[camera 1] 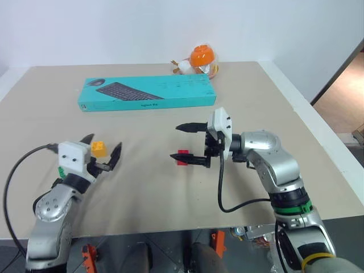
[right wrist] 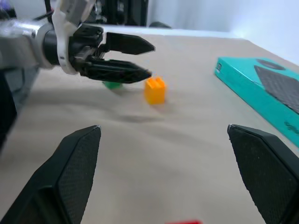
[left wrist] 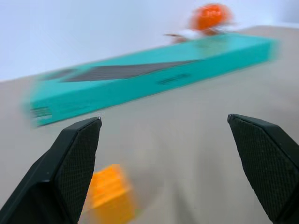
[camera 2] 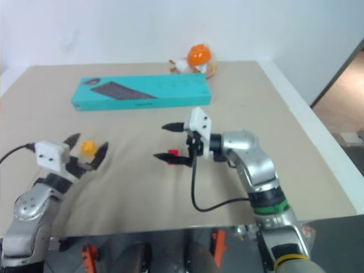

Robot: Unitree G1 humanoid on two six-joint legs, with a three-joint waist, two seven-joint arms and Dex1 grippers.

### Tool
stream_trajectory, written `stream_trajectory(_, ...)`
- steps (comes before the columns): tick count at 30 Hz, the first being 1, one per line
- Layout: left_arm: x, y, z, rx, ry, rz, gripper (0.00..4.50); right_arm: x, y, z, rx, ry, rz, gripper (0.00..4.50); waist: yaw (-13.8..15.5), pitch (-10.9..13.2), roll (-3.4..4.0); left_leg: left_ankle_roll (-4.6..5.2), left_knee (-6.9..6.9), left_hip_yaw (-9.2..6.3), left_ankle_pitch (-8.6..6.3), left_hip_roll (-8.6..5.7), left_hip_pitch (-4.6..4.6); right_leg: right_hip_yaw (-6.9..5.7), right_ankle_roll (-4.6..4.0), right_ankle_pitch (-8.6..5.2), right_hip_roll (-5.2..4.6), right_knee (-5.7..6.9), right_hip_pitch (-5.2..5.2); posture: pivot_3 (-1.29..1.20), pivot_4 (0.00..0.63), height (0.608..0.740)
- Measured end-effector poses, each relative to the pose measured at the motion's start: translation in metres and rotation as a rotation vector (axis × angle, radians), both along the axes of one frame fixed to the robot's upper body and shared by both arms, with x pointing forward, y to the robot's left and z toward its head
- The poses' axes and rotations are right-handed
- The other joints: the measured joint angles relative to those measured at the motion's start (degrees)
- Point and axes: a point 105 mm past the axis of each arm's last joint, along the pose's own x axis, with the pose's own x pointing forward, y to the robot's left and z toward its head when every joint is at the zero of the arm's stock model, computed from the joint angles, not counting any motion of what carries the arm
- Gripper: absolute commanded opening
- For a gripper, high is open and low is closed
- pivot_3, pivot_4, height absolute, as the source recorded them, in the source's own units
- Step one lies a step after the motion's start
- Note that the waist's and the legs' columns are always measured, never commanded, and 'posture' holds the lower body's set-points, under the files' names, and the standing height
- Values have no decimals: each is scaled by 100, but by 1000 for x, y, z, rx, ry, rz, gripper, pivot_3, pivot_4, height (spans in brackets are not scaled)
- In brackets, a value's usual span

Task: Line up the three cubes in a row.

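Observation:
The yellow-orange cube [camera 1: 99, 149] sits on the tan table [camera 1: 148, 187] at the left, just under and between the spread fingers of my open left gripper [camera 1: 104, 141], which hovers over it without touching. The green cube [right wrist: 111, 84] lies close beside it, mostly hidden behind that gripper's body. Near the table's middle, the red cube [camera 1: 182, 157] rests on the surface, partly covered by the lower finger of my open right gripper [camera 1: 174, 142]. That gripper points left and holds nothing.
A long teal keyboard box [camera 1: 147, 94] lies across the back of the table. A round orange toy [camera 1: 202, 58] stands behind its right end. A black cable [camera 1: 227, 196] loops below my right wrist. The table's right edge runs close beside the right arm.

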Motion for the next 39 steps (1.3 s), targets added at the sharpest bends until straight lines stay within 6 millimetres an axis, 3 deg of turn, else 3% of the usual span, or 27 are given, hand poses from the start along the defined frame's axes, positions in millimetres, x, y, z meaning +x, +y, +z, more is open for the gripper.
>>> stream_trajectory(5,-26,43,-7,-42,18,359,4500,-2,1,1,18,1,-18,4482,-1,-5,-9,1,7,1,1,-5,9,1,2,9,0,-2,9,0,150,740)
stream_trajectory(9,-39,59,-23,-112,69,498,4500,-3,4,-2,11,7,-1,4482,0,-5,-16,2,11,0,1,-8,8,0,3,9,3,-2,10,0,150,740)
stream_trajectory(13,-41,60,-29,-179,85,508,4500,-3,8,-5,-10,7,33,4482,-1,-5,-19,1,11,2,1,-15,7,2,3,9,10,-2,8,0,150,740)
stream_trajectory(20,-33,51,-59,-283,187,495,4500,1,8,-5,-32,-42,46,4482,-1,-6,-24,1,10,1,1,-18,3,2,5,8,13,-6,8,0,150,740)
stream_trajectory(30,-23,56,-75,-260,254,492,4500,-4,6,-11,-52,44,90,4482,0,-4,-31,1,9,-2,1,-13,3,-2,1,8,9,-5,6,0,150,740)
stream_trajectory(31,-22,56,-76,-257,260,490,3945,-4,6,-12,-56,59,88,4500,1,-4,-31,1,9,-2,1,-12,3,-1,1,8,7,-5,6,0,150,740)
stream_trajectory(39,-19,56,-76,-257,258,490,1297,-4,6,-14,-72,66,83,4500,1,-3,-33,1,8,-1,1,-10,1,-1,2,8,3,-6,5,0,150,740)
